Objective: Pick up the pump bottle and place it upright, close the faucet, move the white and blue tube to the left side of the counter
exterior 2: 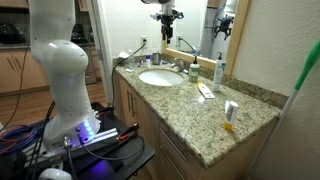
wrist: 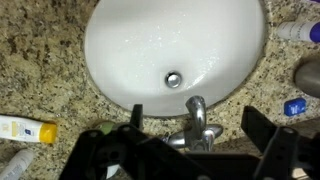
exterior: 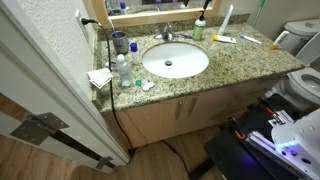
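Faucet [wrist: 197, 120] stands at the back rim of the sink [wrist: 120, 50], below our jaws, which gape fully and hold nothing. We should descend squarely, grip lightly and turn it shut without scraping the worktop [wrist: 40, 80].

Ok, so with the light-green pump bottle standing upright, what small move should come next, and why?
Probably lower the open gripper straight down towards the chrome faucet. The light-green plastic pump bottle already stands upright, and the wrist view shows the faucet centred between the spread fingers, so closing it looks like the next step.
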{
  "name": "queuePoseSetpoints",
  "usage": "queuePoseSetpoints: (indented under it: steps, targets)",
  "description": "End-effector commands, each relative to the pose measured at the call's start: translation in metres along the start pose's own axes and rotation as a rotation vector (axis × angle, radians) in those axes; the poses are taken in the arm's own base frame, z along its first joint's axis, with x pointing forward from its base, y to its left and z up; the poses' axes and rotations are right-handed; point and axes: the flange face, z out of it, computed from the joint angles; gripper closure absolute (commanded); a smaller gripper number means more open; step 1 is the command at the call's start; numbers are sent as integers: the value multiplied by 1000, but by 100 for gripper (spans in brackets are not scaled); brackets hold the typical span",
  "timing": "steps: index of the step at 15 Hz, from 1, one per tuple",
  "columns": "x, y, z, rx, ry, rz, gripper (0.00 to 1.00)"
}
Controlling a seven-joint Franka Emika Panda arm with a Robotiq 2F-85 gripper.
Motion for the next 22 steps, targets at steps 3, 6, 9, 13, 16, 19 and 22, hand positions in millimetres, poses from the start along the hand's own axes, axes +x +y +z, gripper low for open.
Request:
queuePoseSetpoints:
  steps: [3,6,9,13,16,19,22]
  targets:
    - [3,-1,5,-4,-6,1,0]
    - [15,26,-8,-10,14,99,0]
    - [23,74,-43,9,52,196,0]
    - [26,139,-87,74,52,301,0]
    - [23,185,-105,128,50,410,0]
    - [21,220,-106,160,80,505,0]
    - [30,220,-110,134,77,485,0]
